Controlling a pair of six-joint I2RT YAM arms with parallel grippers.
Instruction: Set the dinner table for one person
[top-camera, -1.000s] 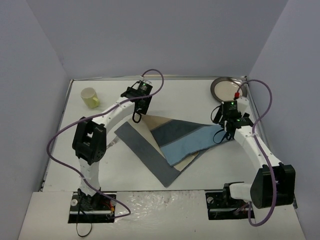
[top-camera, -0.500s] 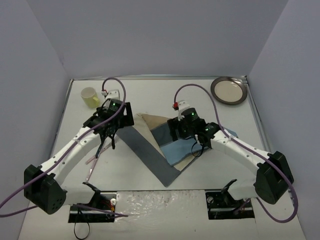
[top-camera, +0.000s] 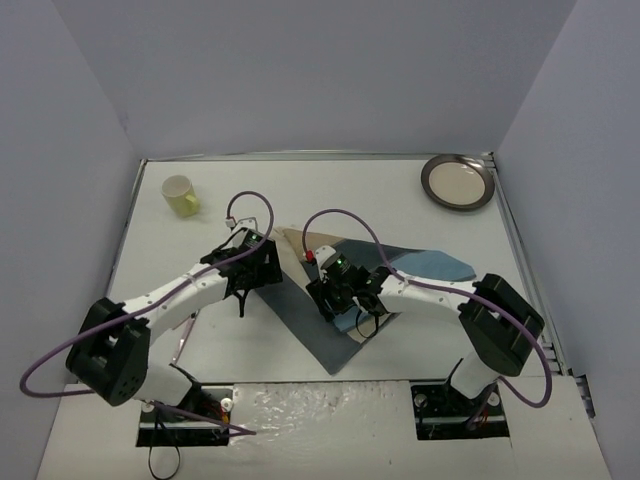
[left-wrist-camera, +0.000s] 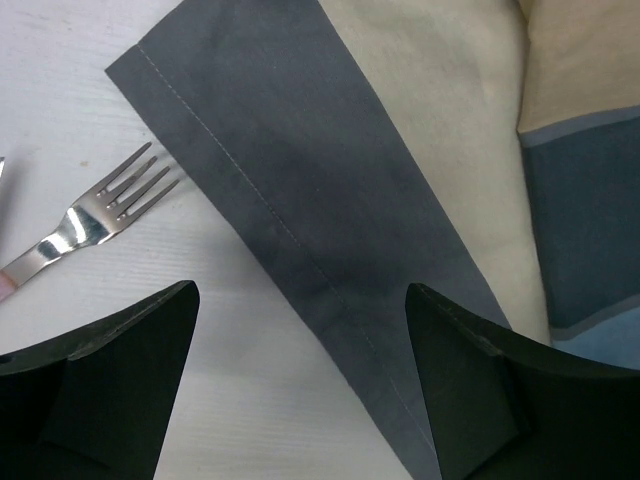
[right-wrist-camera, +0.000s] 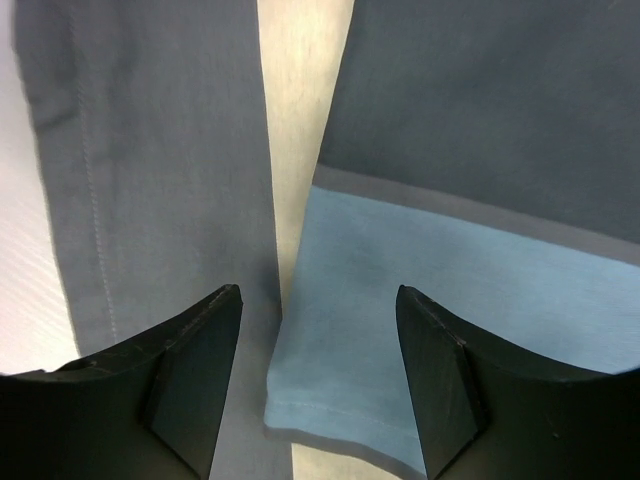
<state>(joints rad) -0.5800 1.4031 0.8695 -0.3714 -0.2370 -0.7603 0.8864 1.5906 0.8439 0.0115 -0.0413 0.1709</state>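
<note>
My left gripper (left-wrist-camera: 300, 290) hangs with fingers spread wide and empty over the left edge of the one striped cloth mat (left-wrist-camera: 300, 220), which lies mid-way across the white dinner table (top-camera: 400, 205). My right gripper (right-wrist-camera: 318, 295) hangs just to its right over the mat's middle, fingers also apart and holding nothing. The mat is rumpled and partly hidden under both arms, the one fork (left-wrist-camera: 95, 215) left of it has a pink handle, and I count one yellow cup (top-camera: 180, 194) far left and one plate (top-camera: 458, 181) far right.
</note>
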